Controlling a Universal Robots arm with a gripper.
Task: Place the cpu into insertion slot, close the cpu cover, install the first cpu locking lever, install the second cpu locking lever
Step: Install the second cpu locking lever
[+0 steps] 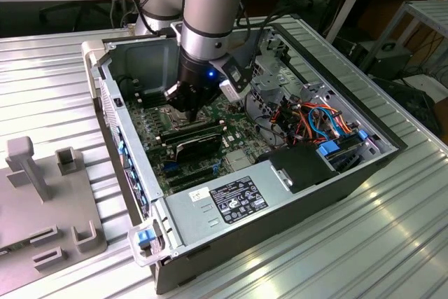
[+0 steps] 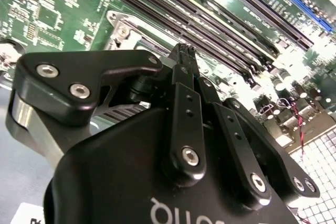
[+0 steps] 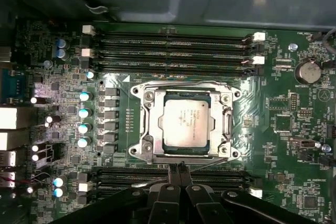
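So the cpu (image 3: 188, 121) is already sitting in its socket on the motherboard (image 3: 294, 129), silver top facing up, and the cpu cover (image 3: 185, 88) looks to be down around it, its square window framing the chip (hard to say whether it's fully latched or just resting there). The gripper (image 3: 177, 167) hangs just off one side of the socket, the side next to a bank of memory slots (image 3: 173, 174), with another bank of slots on the far side of the socket. In the first wrist view the fingertips are pinched together into one narrow point with no gap showing between them, and nothing is caught in them; the second wrist view tells the same story, the gripper (image 2: 185, 51) ending in a closed tip over the board with nothing held. The relation that matters: the chip lies straight ahead of that closed tip, across the socket's near edge, and a thin metal rod (image 3: 212, 162), probably one of the locking levers, runs along that same near edge, just beside the tip. Its long axis lies parallel to the memory slots, crosswise to the way the fingers point. In the exterior view the arm (image 1: 210, 5) stands nearly upright inside the open computer case (image 1: 294, 194), gripper low over the board.
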